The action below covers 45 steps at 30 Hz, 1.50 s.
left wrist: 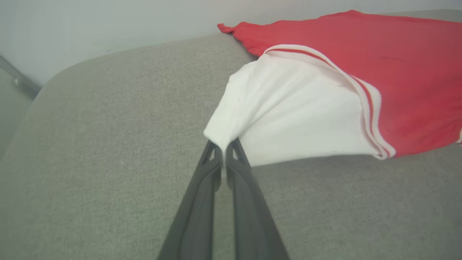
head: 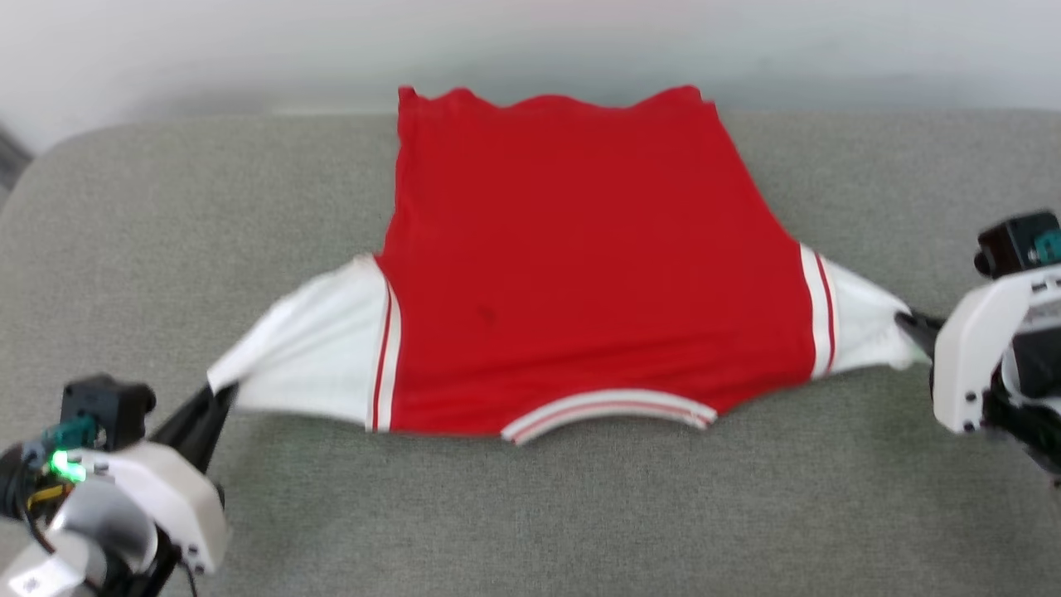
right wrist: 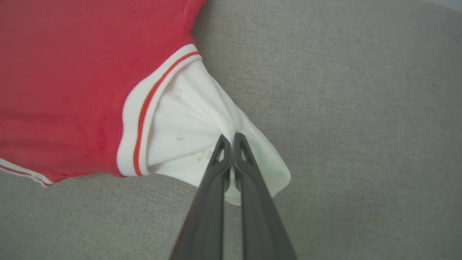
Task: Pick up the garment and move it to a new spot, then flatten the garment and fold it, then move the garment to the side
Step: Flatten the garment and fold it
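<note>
1. Left gripper (left wrist: 223, 146): its thin dark fingers are pressed together, pinching the tip of the white left sleeve (head: 315, 352), which gathers into soft folds at the grip.
2. Garment (head: 580, 274): it lies spread across the middle of the surface (head: 124, 207), a grey woven cloth with a rounded corner. The plain red side faces up, and the striped ribbed collar (head: 609, 408) is nearest the robot.
3. Right gripper (right wrist: 232, 139): it is clamped tight on the white right sleeve (head: 862, 332), and the cloth puckers around the fingertips.

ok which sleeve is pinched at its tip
The left sleeve: the left gripper holds its very corner; the right sleeve spills past the right gripper.
</note>
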{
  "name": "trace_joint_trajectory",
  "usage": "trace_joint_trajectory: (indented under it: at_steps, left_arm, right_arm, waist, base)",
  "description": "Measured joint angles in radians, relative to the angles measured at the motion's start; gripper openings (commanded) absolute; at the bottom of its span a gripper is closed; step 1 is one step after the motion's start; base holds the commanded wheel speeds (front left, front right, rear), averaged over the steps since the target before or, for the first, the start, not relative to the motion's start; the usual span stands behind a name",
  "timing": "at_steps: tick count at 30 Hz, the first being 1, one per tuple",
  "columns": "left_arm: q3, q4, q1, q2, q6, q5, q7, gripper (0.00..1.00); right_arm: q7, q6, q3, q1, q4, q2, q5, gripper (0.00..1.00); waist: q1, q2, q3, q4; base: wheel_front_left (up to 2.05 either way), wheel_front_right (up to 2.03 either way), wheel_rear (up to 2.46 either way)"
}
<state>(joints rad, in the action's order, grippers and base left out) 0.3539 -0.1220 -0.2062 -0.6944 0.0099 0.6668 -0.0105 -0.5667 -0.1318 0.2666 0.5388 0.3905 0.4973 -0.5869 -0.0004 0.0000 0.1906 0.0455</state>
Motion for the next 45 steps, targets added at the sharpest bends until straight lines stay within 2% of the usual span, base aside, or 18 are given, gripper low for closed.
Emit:
trace_joint_trajectory:
  at_steps: [5,12,18,26,27,28,29,33,38,42,45]
  left_arm:
    - [-0.001,0.087,0.153,-0.053,0.023,0.05,-0.072,0.0]
    - [0.015,0.169,0.316,-0.095,0.055,0.082,-0.121,0.0]
    - [0.032,0.224,0.387,-0.09,0.084,0.095,-0.143,0.0]
    - [0.048,0.265,0.392,-0.074,0.096,0.103,-0.154,0.0]
    - [0.049,0.273,0.391,-0.073,0.097,0.103,-0.154,0.0]
    - [0.05,0.283,0.391,-0.073,0.097,0.103,-0.156,0.0]
    - [0.051,0.292,0.39,-0.072,0.099,0.103,-0.159,0.0]
    - [0.063,0.354,0.39,-0.05,0.115,0.104,-0.166,0.0]
    - [0.079,0.451,0.387,-0.053,0.133,0.084,-0.192,0.0]
    - [0.092,0.528,0.363,-0.069,0.14,0.064,-0.23,0.0]
    - [0.105,0.586,0.34,-0.081,0.139,0.046,-0.257,0.0]
  right_arm:
    - [-0.073,0.0,-0.062,-0.151,-0.086,0.009,-0.026,0.0]
    - [-0.202,0.0,-0.166,-0.357,-0.211,-0.013,-0.039,0.0]
    - [-0.305,0.0,-0.255,-0.495,-0.288,-0.058,-0.023,0.0]
    - [-0.357,0.0,-0.291,-0.541,-0.369,-0.074,0.013,0.0]
    - [-0.363,0.0,-0.294,-0.541,-0.375,-0.074,0.013,0.16]
    - [-0.376,0.0,-0.297,-0.54,-0.381,-0.073,0.016,0.93]
    - [-0.387,0.0,-0.294,-0.54,-0.39,-0.067,0.02,1.0]
    - [-0.434,0.001,-0.319,-0.528,-0.441,-0.063,-0.01,1.0]
    - [-0.486,0.001,-0.369,-0.419,-0.537,-0.067,-0.041,1.0]
    - [-0.597,0.001,-0.399,-0.285,-0.575,-0.083,-0.045,1.0]
    - [-0.712,0.001,-0.433,-0.152,-0.561,-0.097,0.001,1.0]
  waist:
    - [0.0,0.0,-0.06,-0.001]
    - [0.0,0.0,-0.107,-0.004]
    - [0.0001,0.0,-0.12,-0.005]
    - [0.0003,0.0,-0.112,0.0]
    - [0.0003,0.0,-0.109,0.001]
    - [0.0003,0.0,-0.104,0.003]
    - [0.0004,0.0,-0.099,0.005]
    - [0.0003,0.0,-0.069,0.016]
    - [0.0005,0.0,-0.01,0.043]
    - [0.0006,0.0,0.05,0.075]
    - [0.0006,0.0,0.099,0.108]
  base:
    - [0.0,0.0,0.0]
    - [0.0,0.0,0.0]
    - [0.0,0.0,0.0]
    - [0.0,0.0,0.0]
    - [0.0,0.0,0.0]
    - [0.0,0.0,0.0]
    - [0.0,0.0,0.0]
    - [0.0,0.0,0.0]
    - [0.0,0.0,0.0]
    - [0.0,0.0,0.0]
    - [0.0,0.0,0.0]
